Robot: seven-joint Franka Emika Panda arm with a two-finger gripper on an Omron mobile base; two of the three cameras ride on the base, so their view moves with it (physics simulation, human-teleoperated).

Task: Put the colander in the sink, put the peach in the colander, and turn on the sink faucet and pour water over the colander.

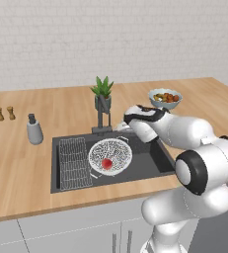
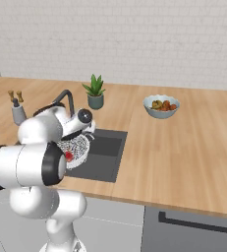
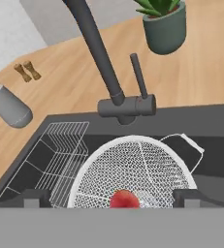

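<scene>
Gripper [image 3: 111,197] jaws wide apart, holding nothing, hovering over the colander [image 3: 133,174]. Colander sits in the sink [image 1: 155,163] with the peach [image 3: 124,199] inside. Hand view shows the faucet [image 3: 120,104] base and lever; in the left base view the arm hides no part of the faucet.

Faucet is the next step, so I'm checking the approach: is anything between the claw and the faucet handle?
Nothing visible. The open claw hangs over the colander, facing the faucet; its handle stands clear beyond.
</scene>
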